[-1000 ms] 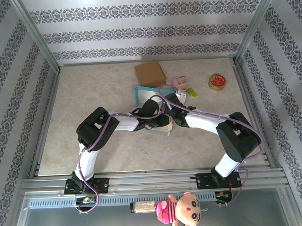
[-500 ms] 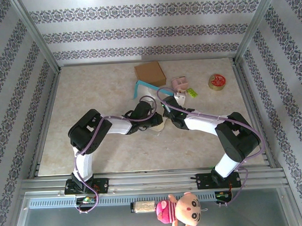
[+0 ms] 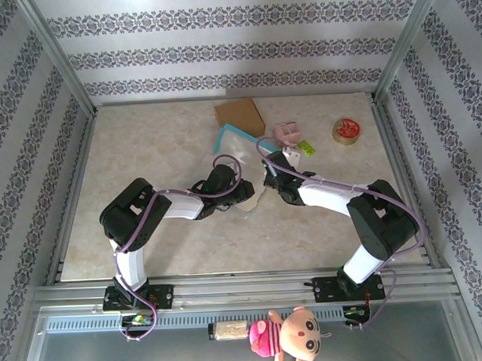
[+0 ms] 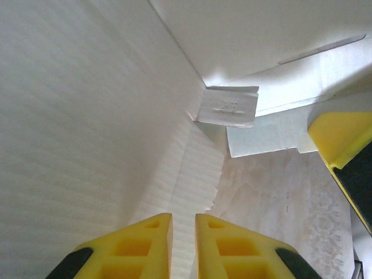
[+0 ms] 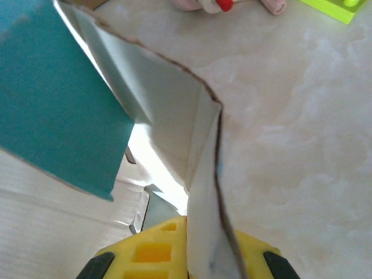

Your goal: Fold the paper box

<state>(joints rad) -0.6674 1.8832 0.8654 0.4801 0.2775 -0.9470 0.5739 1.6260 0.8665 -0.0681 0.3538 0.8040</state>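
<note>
The left gripper (image 4: 183,218) has just released and backed off, jaws slightly parted, seemingly empty, so the paper box (image 4: 87,116) straight ahead of it is held by the pinching right gripper (image 5: 200,232) alone, folding unfinished.

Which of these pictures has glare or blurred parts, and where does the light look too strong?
Top external: even light, sharp, no hard shadows on the table. Left wrist: the paper box wall is washed out almost to white. Right wrist: bright glare inside the box's fold; the flap in the right gripper is blurred near the lens.
</note>
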